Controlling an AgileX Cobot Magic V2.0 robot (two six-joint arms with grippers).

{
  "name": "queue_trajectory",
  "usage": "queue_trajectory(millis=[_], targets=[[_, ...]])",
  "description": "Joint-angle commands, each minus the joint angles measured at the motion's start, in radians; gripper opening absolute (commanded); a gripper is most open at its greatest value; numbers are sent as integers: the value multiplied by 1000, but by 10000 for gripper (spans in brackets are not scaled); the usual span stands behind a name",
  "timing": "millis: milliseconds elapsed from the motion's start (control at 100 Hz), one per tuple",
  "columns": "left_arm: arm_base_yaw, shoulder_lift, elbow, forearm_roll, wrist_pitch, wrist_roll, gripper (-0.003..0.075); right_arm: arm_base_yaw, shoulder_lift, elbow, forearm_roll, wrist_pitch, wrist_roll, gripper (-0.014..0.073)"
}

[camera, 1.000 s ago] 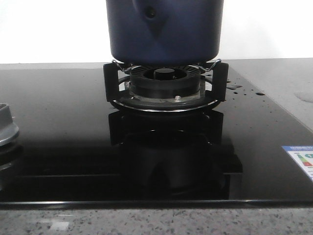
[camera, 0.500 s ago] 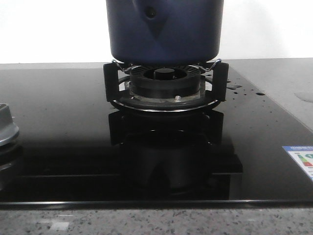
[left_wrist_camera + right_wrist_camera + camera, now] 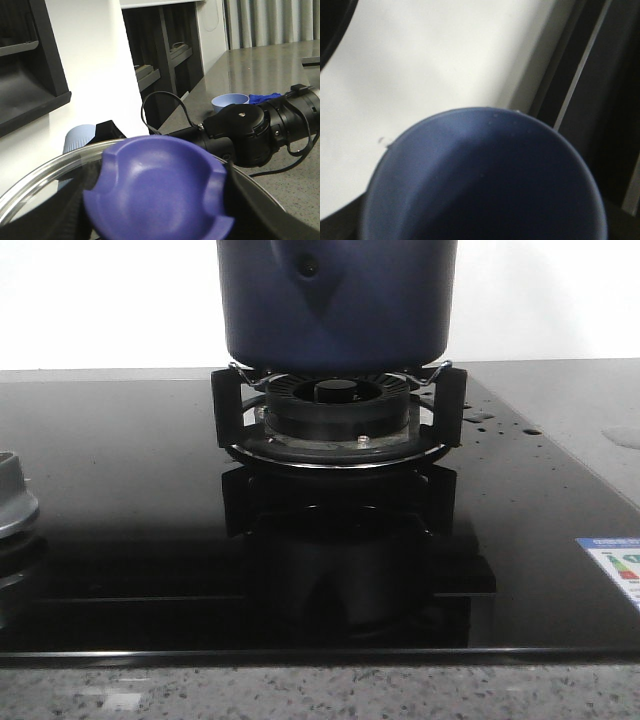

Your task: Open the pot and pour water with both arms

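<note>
Nothing in the front view has changed over the last second: the pot [image 3: 337, 305] sits just as it did on the burner stand [image 3: 338, 420] at 12 o'clock on the black hob [image 3: 130, 510]. The lid's blue knob [image 3: 157, 192] fills the left wrist view over its glass rim [image 3: 37, 175], apparently between the left fingers, though the grip itself is hidden. A blue cup [image 3: 485, 180] fills the right wrist view; the right fingers show, blurred, on both sides of it. Despite this stillness, the lid is already lifted off the pot.
</note>
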Motion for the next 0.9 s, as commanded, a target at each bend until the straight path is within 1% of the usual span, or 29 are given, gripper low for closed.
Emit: queue_trajectory(millis=[0,140,250,310,380,430,480,560,660,740,810,890], targets=[[2,-26,-33,-85,-20,-11,315,-1,-33,-32,81,9,113,195],[2,-26,-33,-85,-20,-11,315,-1,-61,-9,276,122,330,195],[2,-26,-33,-85,-20,-13,315,-1,-98,-8,463,288,473,195],[2,-26,-33,-85,-20,-13,315,-9,-116,-6,562,370,491,195],[2,-26,-33,-85,-20,-13,315,-41,-141,13,657,400,491,195],[2,-26,-33,-85,-20,-13,315,-75,-168,45,701,371,496,194],[2,-24,-33,-85,-20,-13,315,-122,-195,89,728,326,528,183],[2,-22,-33,-85,-20,-16,315,-195,-240,192,746,241,615,150],[2,-22,-33,-85,-20,-18,315,-304,-296,338,746,74,719,115],[2,-22,-33,-85,-20,-18,315,-393,-325,459,746,-48,787,113],[2,-22,-33,-85,-20,-18,315,-456,-335,546,746,-144,823,113],[2,-22,-33,-85,-20,-18,315,-511,-335,624,747,-256,827,113]])
